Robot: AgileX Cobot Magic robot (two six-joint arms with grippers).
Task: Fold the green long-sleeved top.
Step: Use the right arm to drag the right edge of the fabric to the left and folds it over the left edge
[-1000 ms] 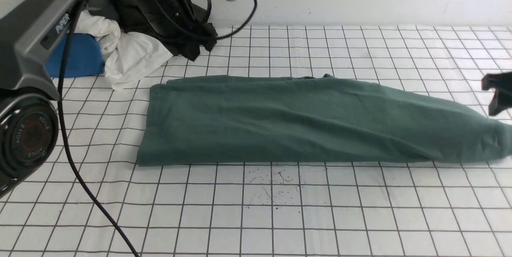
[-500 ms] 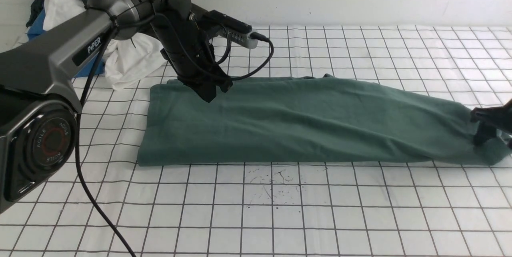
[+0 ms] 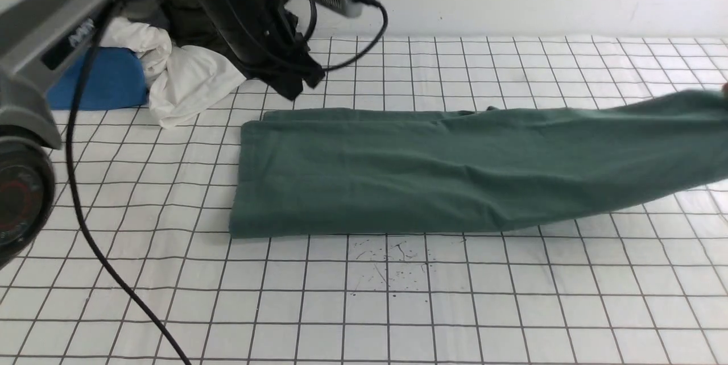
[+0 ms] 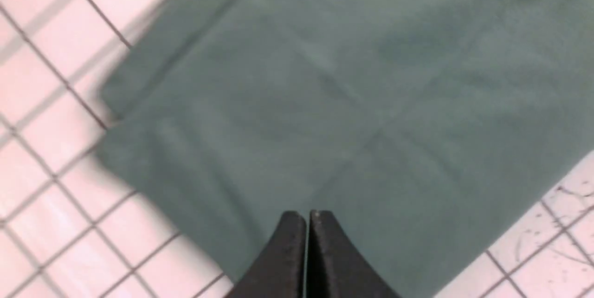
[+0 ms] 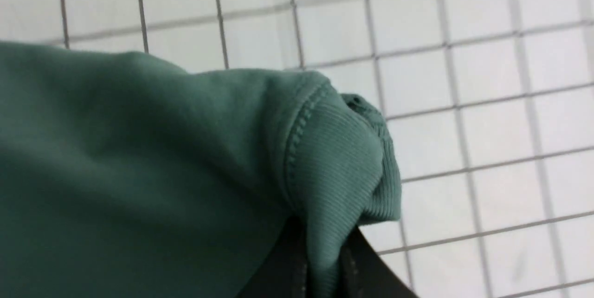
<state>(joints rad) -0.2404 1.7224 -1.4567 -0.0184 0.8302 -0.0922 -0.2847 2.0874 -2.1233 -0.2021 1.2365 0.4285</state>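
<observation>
Front view: a green top (image 3: 432, 171), folded into a long band, lies across a table (image 3: 364, 308) covered in white cloth with a dark grid. Its left end rests flat on the table. Its right end rises off the surface and runs out past the right edge of the picture. The left arm reaches in from the upper left, and the left gripper (image 3: 301, 81) hangs above the table behind the top's far left corner, not touching it. Just beside that gripper, at the back left of the table, a white cloth (image 3: 193, 83) and a blue cloth (image 3: 108, 83) sit in a heap. A black cable (image 3: 91, 228) trails down from the arm across the near left of the table. The right gripper cannot be made out here.

Left wrist view: the left gripper (image 4: 307, 214) has its two dark fingers pressed together with nothing between them. Below it lies one end of the green top (image 4: 348, 103), blurred, with grid squares showing on either side.

Right wrist view: the right gripper (image 5: 322, 249) is clamped on the green top (image 5: 139, 149), pinching a ribbed edge (image 5: 343, 158) that bunches above the fingers. The cloth hangs clear of the table behind.
</observation>
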